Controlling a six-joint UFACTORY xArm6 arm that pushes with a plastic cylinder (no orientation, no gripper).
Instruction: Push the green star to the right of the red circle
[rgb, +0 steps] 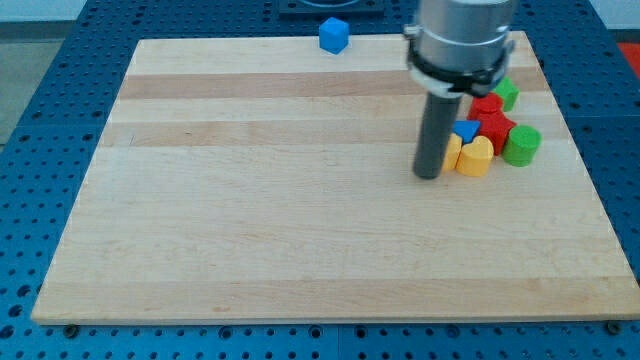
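1. The green star (506, 93) sits near the board's (300, 230) right edge, toward the view's top. Only part of it shows, so I cannot tell which way its points face or whether it has any long axis.
2. The red circle (487, 105) lies just beside the star, at its lower left, partly hidden behind my rod.
3. Below them huddle a second red block (497, 130), a small blue block (465, 130), a yellow block (475, 156) with more yellow behind the rod, and a green block (521, 145). Their exact shapes are hard to make out.
4. My tip (430, 176) rests on the board at the cluster's left side, touching or nearly touching the yellow pieces. The green star is up and to the view's right of it, apart, with the red blocks between.
5. I have no pincer here, only the plain rod, so nothing is held.
6. A blue cube (334, 35) stands alone at the board's top edge.
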